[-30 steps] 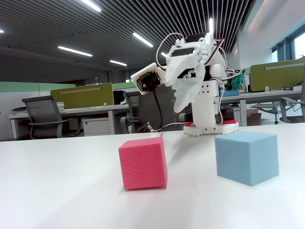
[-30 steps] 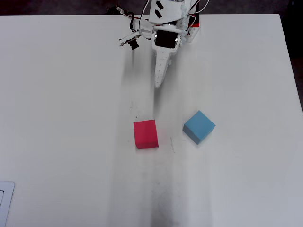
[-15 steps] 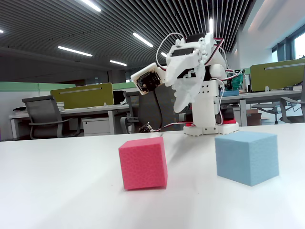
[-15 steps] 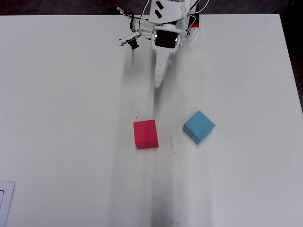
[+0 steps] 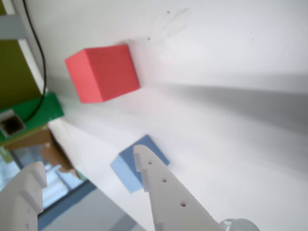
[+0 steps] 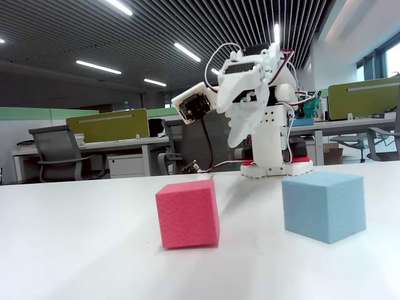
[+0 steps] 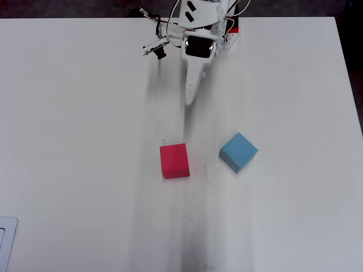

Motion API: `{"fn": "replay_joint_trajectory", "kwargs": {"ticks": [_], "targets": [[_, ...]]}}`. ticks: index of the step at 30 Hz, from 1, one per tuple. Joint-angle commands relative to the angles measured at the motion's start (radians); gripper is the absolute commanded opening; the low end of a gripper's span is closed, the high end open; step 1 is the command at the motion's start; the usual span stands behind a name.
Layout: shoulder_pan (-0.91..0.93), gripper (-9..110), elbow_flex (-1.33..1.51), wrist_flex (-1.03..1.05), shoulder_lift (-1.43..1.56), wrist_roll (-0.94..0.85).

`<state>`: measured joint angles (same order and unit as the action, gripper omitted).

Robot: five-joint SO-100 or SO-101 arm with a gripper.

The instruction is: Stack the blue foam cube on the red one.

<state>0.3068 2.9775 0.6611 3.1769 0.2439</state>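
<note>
The blue foam cube sits on the white table, to the right of the red one in the overhead view, with a gap between them. Both also show in the fixed view, blue cube and red cube. My gripper hangs in the air near the arm's base, well short of both cubes. In the wrist view my gripper is open and empty. Its right finger covers part of the blue cube. The red cube lies farther off.
The arm's base stands at the table's far edge, with loose wires beside it. The wrist view shows the table's edge with a green board and a black cable beyond it. Office desks and a chair stand behind.
</note>
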Motion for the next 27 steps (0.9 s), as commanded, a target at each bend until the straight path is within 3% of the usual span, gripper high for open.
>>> {"fn": "replay_joint_trajectory", "kwargs": {"ticks": [1,18,27], "targets": [[0.005,24,-0.006,-0.012,0.008,0.006],[-0.044,26,-0.071,-0.101,-0.002,-0.051],[-0.069,29,-0.643,-0.012,-0.661,-0.106]]}}
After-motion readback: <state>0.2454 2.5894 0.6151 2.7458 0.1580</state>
